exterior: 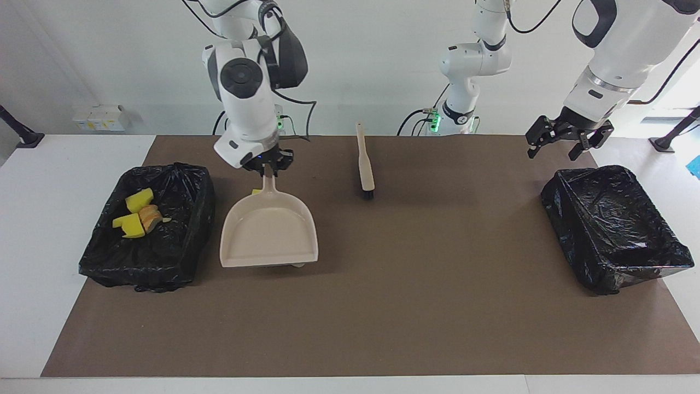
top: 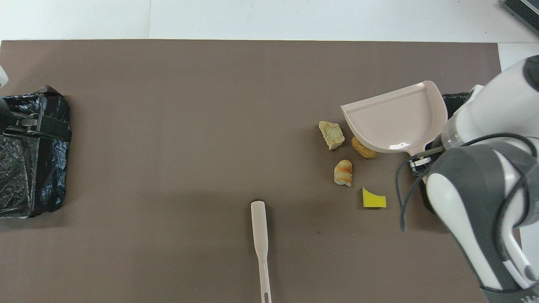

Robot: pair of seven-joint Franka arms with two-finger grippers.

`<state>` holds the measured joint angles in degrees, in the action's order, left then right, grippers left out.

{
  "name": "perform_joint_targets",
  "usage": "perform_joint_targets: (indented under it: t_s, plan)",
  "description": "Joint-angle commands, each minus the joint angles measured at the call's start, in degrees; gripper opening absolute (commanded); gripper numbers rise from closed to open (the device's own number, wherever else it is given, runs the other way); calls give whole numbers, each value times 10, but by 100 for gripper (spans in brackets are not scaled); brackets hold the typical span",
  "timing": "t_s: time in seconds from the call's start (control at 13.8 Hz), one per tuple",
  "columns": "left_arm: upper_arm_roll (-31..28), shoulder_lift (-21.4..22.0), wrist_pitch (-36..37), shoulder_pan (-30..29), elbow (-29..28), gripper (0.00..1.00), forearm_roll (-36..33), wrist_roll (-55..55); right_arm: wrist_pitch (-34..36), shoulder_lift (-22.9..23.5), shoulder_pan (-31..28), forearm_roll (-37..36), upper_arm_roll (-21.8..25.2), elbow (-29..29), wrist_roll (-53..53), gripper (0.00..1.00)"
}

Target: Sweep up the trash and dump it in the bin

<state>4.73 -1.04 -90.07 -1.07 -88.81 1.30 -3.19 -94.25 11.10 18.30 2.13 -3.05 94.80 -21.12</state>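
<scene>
My right gripper (exterior: 268, 167) is shut on the handle of the beige dustpan (exterior: 269, 230) and holds it, empty, a little above the mat beside the bin (exterior: 104, 257) at the right arm's end. Yellow sponge chunks and a bread piece (exterior: 138, 214) lie in that bin. In the overhead view the gripper (top: 421, 160) and dustpan (top: 396, 120) show beside loose trash on the mat: a tan lump (top: 332, 134), a brown lump (top: 364, 149), a croissant-like piece (top: 343, 172) and a yellow sponge chunk (top: 374, 198). In the facing view the pan hides most of these.
A beige brush (exterior: 365, 164) lies on the brown mat mid-table, nearer to the robots; it also shows in the overhead view (top: 261, 244). A second black-lined bin (exterior: 612, 224) stands at the left arm's end. My left gripper (exterior: 566, 143) waits open above it.
</scene>
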Motion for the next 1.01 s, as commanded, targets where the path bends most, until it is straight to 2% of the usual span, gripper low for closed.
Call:
perform_joint_targets:
  t_s: [0.0, 0.22, 0.51, 0.65, 0.94]
  plan:
    - [-1, -2, -2, 1, 7, 100, -10, 5, -9, 62, 36, 34, 5, -79, -56, 0]
    - [-1, -2, -2, 2, 7, 100, -10, 5, -67, 90, 74, 86, 0, -91, -114, 0]
    - [-2, -1, -2, 1, 7, 100, -10, 5, -121, 130, 122, 104, 0, -94, -155, 0]
    - [-1, -1, -2, 1, 7, 100, -10, 5, -135, 161, 145, 100, 1, -115, -175, 0]
    - [-1, -2, -2, 1, 7, 100, -10, 5, -171, 191, 146, 64, 1, -124, -178, 0]
